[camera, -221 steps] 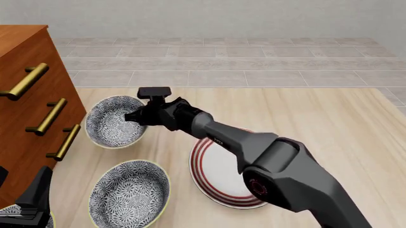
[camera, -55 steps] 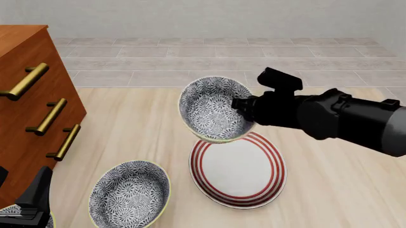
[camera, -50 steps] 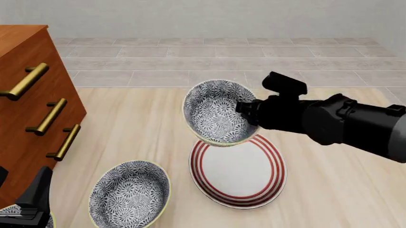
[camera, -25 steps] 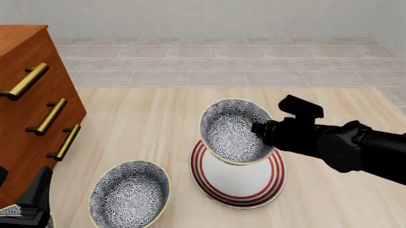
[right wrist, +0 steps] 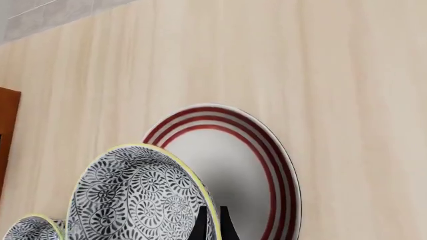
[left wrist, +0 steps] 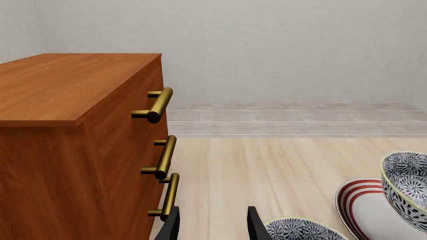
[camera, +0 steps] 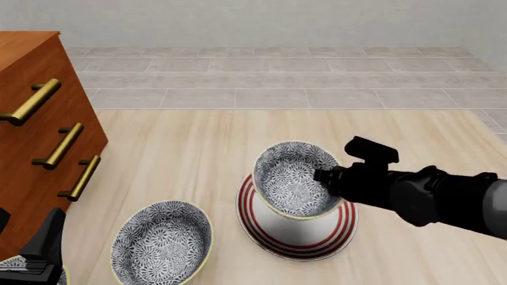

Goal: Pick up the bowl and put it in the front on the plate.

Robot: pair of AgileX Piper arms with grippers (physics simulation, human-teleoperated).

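Observation:
The patterned bowl (camera: 291,180) hangs tilted low over the red-ringed plate (camera: 266,240), its mouth turned toward the camera. I cannot tell whether its base touches the plate. My right gripper (camera: 322,176) is shut on the bowl's right rim. In the right wrist view the fingertips (right wrist: 201,224) pinch the yellow-edged rim of the bowl (right wrist: 137,197) over the plate (right wrist: 257,165). My left gripper (left wrist: 212,227) stands open and holds nothing, low at the front left by the dresser. From there the bowl (left wrist: 408,184) and plate (left wrist: 357,200) show off to one side.
A second bowl of the same pattern (camera: 161,242) sits on the table front left of the plate, and a third (camera: 9,266) peeks in at the front-left corner. A wooden dresser (camera: 32,119) with brass handles stands along the left side.
The right gripper has carried the bowl from the back left over to the plate and, in the last half second, lowered it closer to the plate's surface. The left arm has not moved.

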